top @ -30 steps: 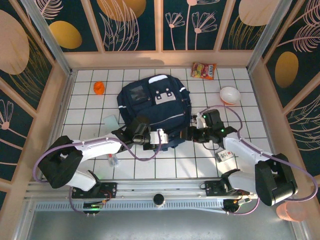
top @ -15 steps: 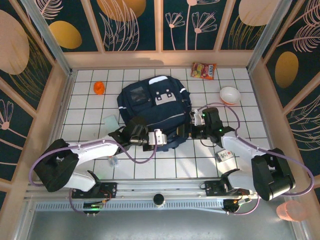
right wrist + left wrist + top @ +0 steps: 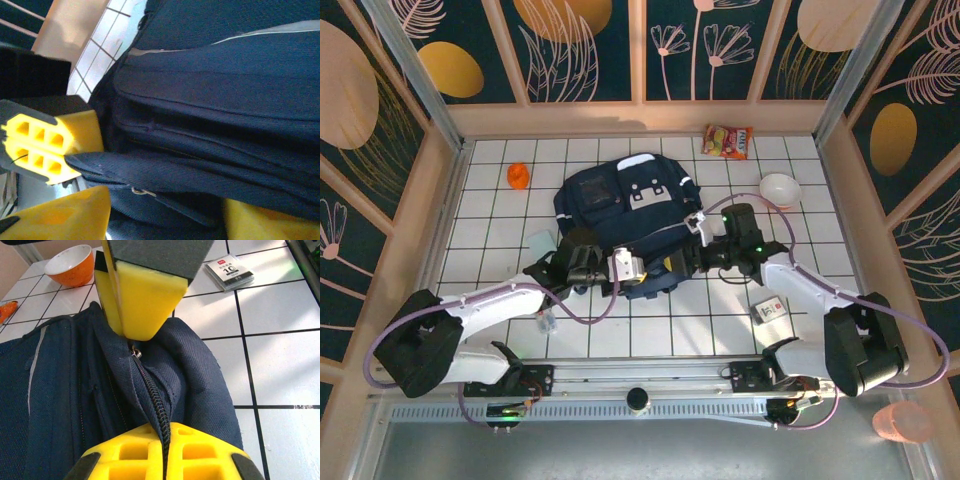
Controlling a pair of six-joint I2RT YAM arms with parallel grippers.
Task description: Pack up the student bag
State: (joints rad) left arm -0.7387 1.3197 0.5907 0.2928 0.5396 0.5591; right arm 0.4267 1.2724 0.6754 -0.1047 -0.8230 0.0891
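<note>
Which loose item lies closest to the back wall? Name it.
The red-and-yellow snack packet, on the farthest row of tiles, beyond and right of the student bag; the bowl and the small orange item both sit nearer the arms.

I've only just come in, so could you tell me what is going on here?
Both arms are working at the near end of the bag. The left gripper is shut on the fabric by the zip. The right gripper straddles the bag's near right edge; whether it grips is unclear.
</note>
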